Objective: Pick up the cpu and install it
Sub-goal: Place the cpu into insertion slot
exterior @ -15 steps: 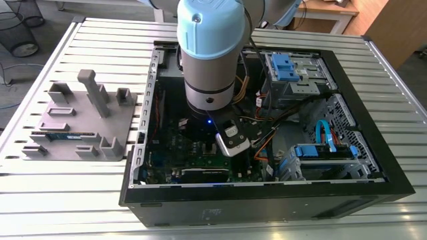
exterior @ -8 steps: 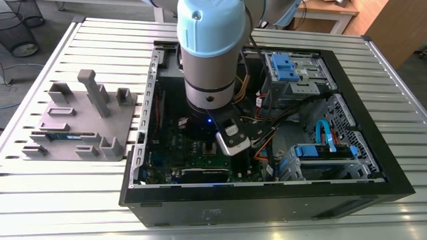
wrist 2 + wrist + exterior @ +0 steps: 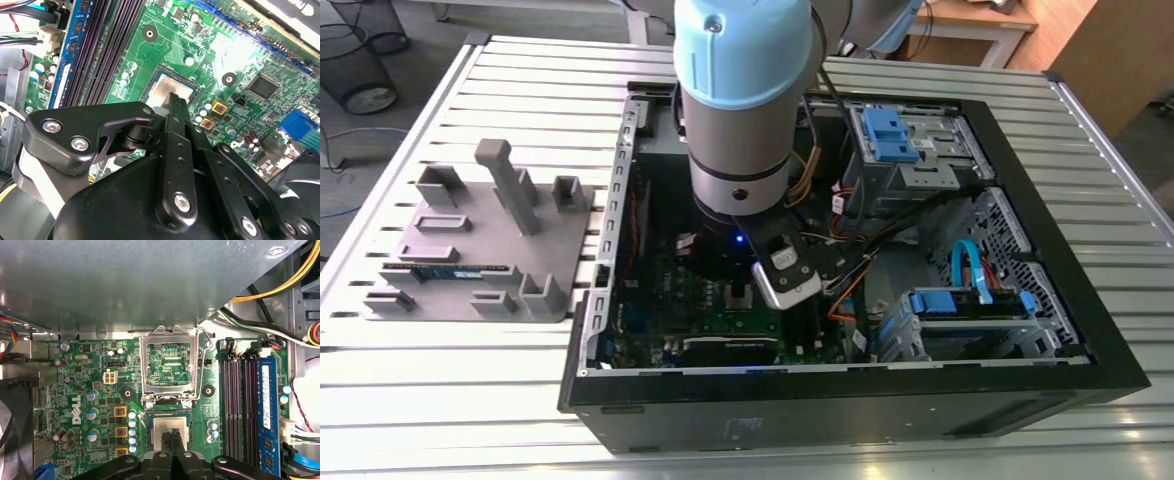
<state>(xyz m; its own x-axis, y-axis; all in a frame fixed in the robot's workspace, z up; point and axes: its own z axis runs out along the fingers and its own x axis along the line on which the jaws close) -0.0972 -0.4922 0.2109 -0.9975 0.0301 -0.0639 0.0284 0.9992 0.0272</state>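
Two fingertips of the claw sit closed together over the cpu, which lies in its motherboard socket beside the opened hinged frame.

White logo on the motherboard reads DELL; sticker on the memory stick — print seemingly too small

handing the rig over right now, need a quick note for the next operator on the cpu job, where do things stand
Gripper: shut, down inside the pc case, poised over the middle of the cpu, not clamped on it.
Cpu: lying flat in the socket.
Done: cpu is off the table and in the socket; whether it is fully seated cannot be told.
Left: the socket frame stands open, not closed over the cpu.
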